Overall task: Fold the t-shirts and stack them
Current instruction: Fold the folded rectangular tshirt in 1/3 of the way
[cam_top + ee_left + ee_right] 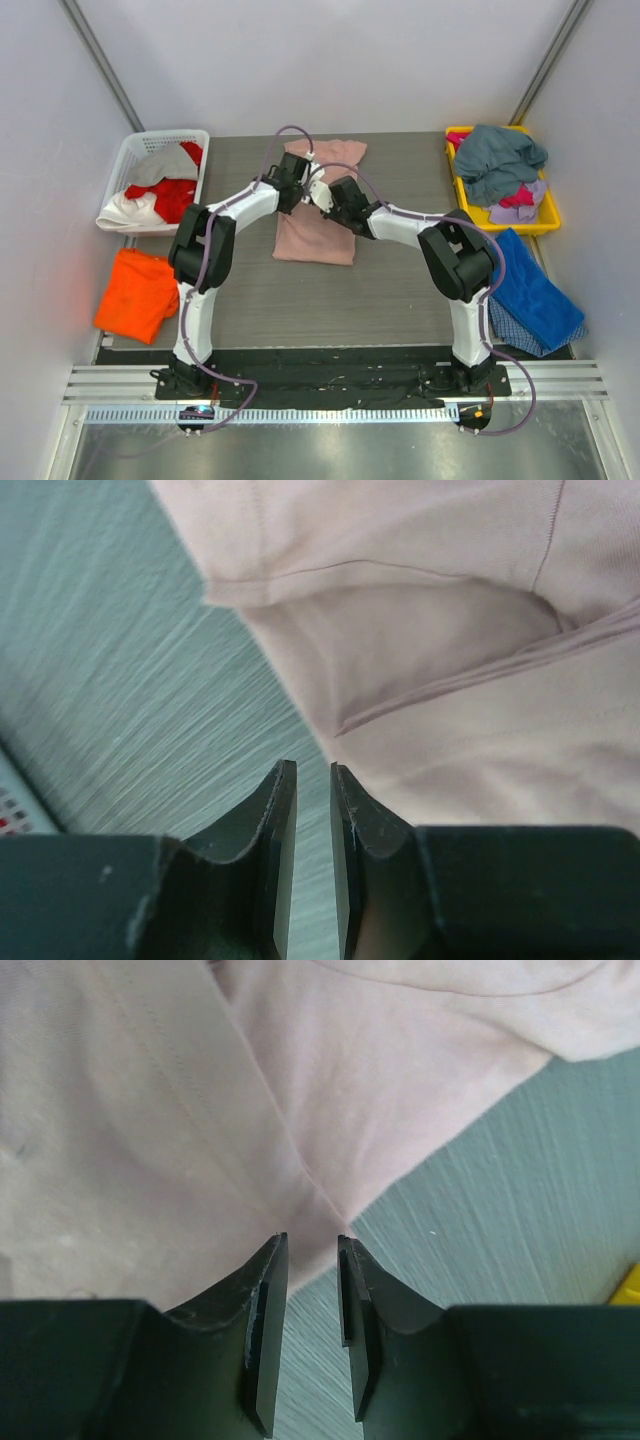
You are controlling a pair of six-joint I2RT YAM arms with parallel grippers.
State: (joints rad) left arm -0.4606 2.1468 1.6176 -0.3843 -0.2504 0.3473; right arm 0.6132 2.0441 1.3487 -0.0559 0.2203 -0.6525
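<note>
While it hangs over the left edge of the dusty-pink t-shirt, the left claw stands only slightly parted, a thin slit between its two dark fingers, with no cloth caught in it. One fingertip lies over the shirt's hem and the other over the bare grey surface; whether either tip touches the cloth cannot be told.

The right claw is much the same (a narrow gap, nothing pinched). It sits over the shirt's right edge, where a folded corner of pink fabric points toward the slit.

From above, the two claws are close together over the far half of the pink shirt. The shirt lies folded into a long narrow strip on the middle of the surface, running from the far side toward the arms.

Further out, an orange t-shirt lies folded at the surface's left edge. Beyond it a white basket holds a red t-shirt and a white t-shirt. At the far right a yellow tray carries a grey-teal t-shirt on top of a heap. A blue t-shirt lies folded near the right arm.
</note>
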